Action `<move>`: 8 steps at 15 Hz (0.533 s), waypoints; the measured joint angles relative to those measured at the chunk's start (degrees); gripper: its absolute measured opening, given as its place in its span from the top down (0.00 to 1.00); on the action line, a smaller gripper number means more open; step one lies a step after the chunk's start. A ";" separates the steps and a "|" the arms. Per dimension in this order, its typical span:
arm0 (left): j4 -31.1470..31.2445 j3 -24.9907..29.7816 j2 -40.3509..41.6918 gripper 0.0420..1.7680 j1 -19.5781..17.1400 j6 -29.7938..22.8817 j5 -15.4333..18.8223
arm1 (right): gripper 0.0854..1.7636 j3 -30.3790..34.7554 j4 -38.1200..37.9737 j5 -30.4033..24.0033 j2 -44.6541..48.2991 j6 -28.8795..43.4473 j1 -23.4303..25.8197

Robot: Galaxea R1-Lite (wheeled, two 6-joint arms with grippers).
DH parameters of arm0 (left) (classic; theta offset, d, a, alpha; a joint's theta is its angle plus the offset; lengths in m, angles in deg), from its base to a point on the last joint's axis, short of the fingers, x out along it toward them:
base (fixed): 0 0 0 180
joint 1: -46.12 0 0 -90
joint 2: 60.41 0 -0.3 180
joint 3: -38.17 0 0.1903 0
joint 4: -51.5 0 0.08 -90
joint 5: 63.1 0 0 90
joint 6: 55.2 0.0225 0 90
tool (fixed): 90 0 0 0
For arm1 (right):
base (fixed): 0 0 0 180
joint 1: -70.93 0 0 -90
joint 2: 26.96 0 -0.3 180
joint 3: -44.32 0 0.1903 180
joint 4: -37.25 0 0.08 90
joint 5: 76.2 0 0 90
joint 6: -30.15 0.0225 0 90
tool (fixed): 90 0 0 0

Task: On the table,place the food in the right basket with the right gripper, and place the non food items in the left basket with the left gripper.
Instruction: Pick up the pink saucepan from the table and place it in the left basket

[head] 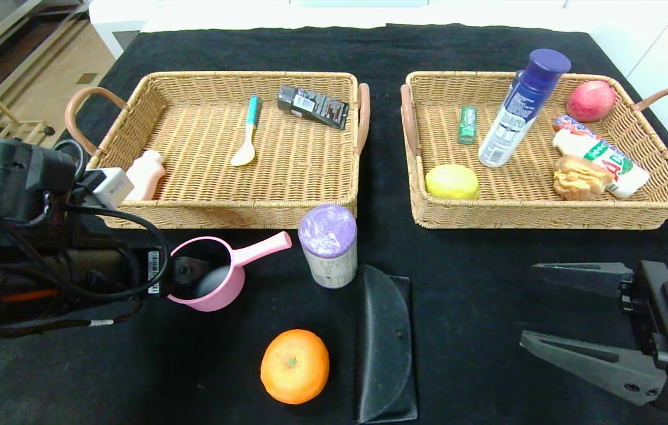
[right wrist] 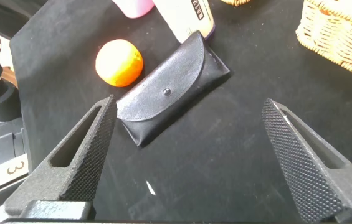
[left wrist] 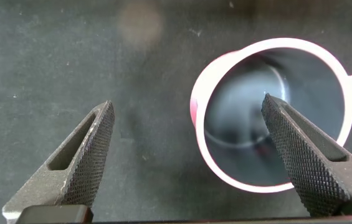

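**Left claw over the saucepan, right claw waiting**

I see my left gripper [left wrist: 188, 155] low over the table [head: 475, 307] at the pink saucepan [head: 215, 277]. Its fingers are spread wide: in the wrist view one finger [left wrist: 297, 149] sits over the pan's dark inside, the other over bare cloth outside the rim. I cannot tell whether either touches the pan. The pan stands upright just in front of the left basket [head: 227, 212], handle pointing toward the canister [head: 329, 247], which stands beside it with its purple lid on.

My right gripper [head: 582, 330] hangs at the near right of the table, fingers spread and holding nothing. Its wrist view looks onto the black pouch [right wrist: 169, 96], lying flat, with the orange [right wrist: 119, 62] just beside it.

The left basket holds a spoon [head: 248, 133], a dark box [head: 313, 106] and a pale pink bottle [head: 146, 174]. The right basket [head: 546, 215] holds the blue-capped bottle [head: 520, 112], leaning, the bun [head: 576, 177], a yellow round piece [head: 452, 181], a red fruit [head: 590, 100], a green packet [head: 467, 124] and a white pack [head: 602, 156].
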 joint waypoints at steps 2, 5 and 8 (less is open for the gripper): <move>-0.05 0.11 -0.39 0.03 0.01 0.00 0.02 | 0.04 0.00 0.01 0.00 0.00 -0.01 0.02; -0.06 0.13 -0.67 0.34 0.04 0.00 0.02 | 0.04 0.05 0.01 0.00 -0.02 -0.09 0.00; -0.09 0.39 -0.69 0.54 0.01 0.04 -0.02 | 0.04 0.11 -0.02 0.00 -0.13 -0.09 0.00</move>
